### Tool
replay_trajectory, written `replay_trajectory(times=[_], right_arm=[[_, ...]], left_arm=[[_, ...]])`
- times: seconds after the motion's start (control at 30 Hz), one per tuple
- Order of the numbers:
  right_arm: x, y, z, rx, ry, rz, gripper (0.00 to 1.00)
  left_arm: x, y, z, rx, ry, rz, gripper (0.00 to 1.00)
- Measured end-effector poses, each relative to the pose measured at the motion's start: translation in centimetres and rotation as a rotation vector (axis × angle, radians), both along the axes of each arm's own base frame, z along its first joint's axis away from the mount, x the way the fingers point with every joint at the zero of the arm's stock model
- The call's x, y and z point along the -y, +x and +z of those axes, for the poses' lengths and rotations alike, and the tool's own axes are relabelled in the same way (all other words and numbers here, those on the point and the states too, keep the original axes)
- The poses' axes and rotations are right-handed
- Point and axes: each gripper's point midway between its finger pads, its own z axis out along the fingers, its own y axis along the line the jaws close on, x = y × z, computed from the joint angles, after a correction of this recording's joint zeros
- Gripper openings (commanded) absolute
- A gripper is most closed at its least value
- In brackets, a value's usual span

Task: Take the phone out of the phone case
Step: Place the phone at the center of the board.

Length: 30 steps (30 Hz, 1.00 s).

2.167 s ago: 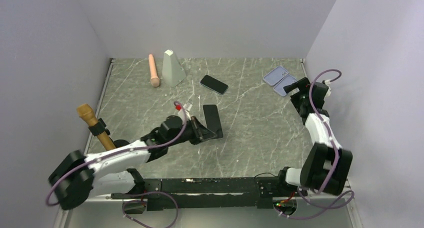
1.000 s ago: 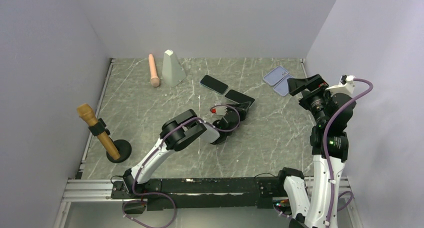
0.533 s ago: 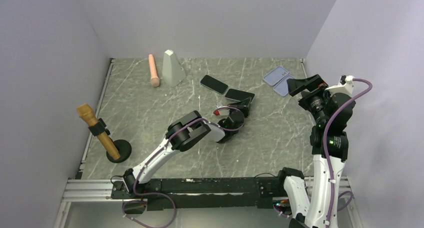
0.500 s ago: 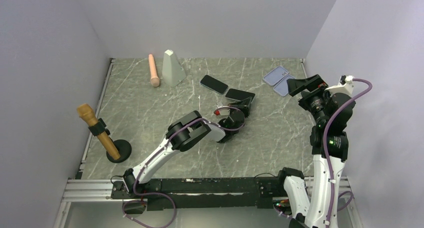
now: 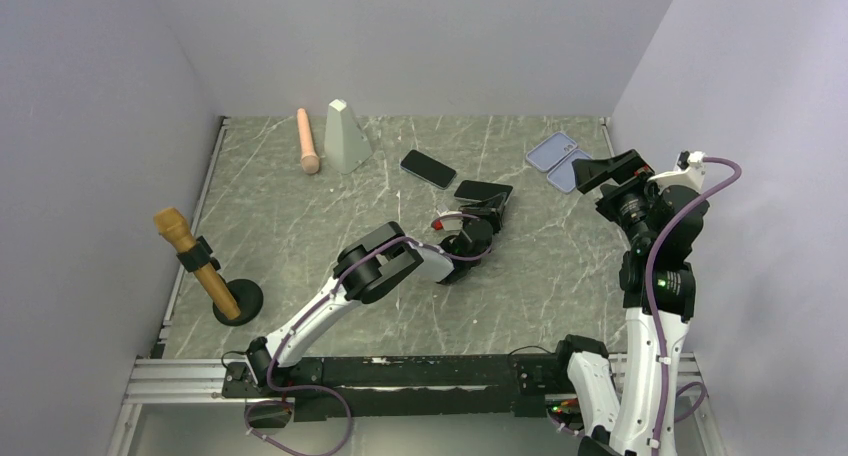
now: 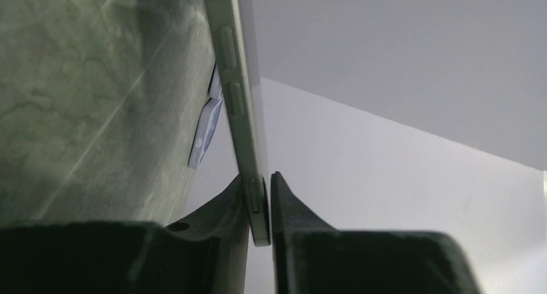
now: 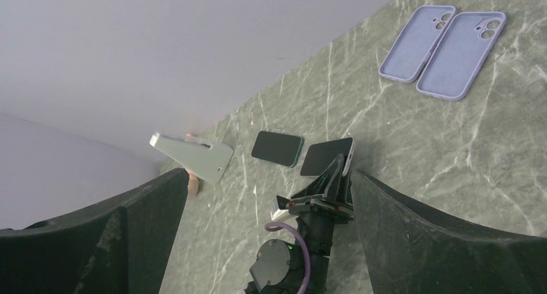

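Phone [image 5: 482, 190] sits near the middle of the table [image 5: 300, 216], with one short end in the left gripper [image 5: 487, 212]. The gripper's fingers [image 6: 232, 207] are starting to open on either side of the phone's thin edge. The phone is tilted with its dark face up and its far end low over the marble. I cannot tell whether that end touches.

At the far left a wooden handle [image 5: 188, 246] leans in a black stand [image 5: 240, 301]. At the back of the table lie a pink rod [image 5: 308, 141] and, just beside it, a grey wedge [image 5: 345, 136]. To their right a second phone [image 5: 428, 168] lies flat, face up, just beside the first one and apart from it.

Further right, near the back corner, two lilac cases [image 7: 438, 46] lie side by side with their insides up, both touching the table. Above the right edge the right gripper [image 5: 608, 173] hangs with its fingers spread wide, holding nothing, well above the cases.
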Motion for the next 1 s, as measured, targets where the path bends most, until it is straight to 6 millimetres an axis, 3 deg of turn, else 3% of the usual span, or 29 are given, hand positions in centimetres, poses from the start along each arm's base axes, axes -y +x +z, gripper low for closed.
replay_trajectory(times=[0.2, 0.37, 0.6, 0.67, 0.7, 1.0], right_arm=[[0.0, 0.1, -0.3, -0.007, 0.003, 0.003, 1.0], [0.0, 0.1, -0.3, -0.01, 0.004, 0.003, 1.0], [0.0, 0.1, -0.3, -0.01, 0.007, 0.002, 1.0], [0.0, 0.1, -0.3, -0.01, 0.009, 0.002, 1.0], [0.0, 0.1, -0.3, -0.01, 0.009, 0.002, 1.0], [-0.1, 0.1, -0.3, -0.01, 0.02, 0.001, 1.0]], left_arm=[[0.2, -0.1, -0.1, -0.006, 0.002, -0.013, 0.33], [0.3, -0.1, -0.1, -0.01, 0.005, -0.02, 0.46], [0.6, -0.2, 1.5, -0.001, -0.01, -0.046, 0.79], [0.8, -0.4, 1.9, 0.001, -0.004, -0.062, 0.95], [0.8, -0.5, 2.2, 0.003, -0.002, -0.07, 0.99], [1.1, -2.4, 1.7, -0.061, 0.102, -0.195, 1.0]])
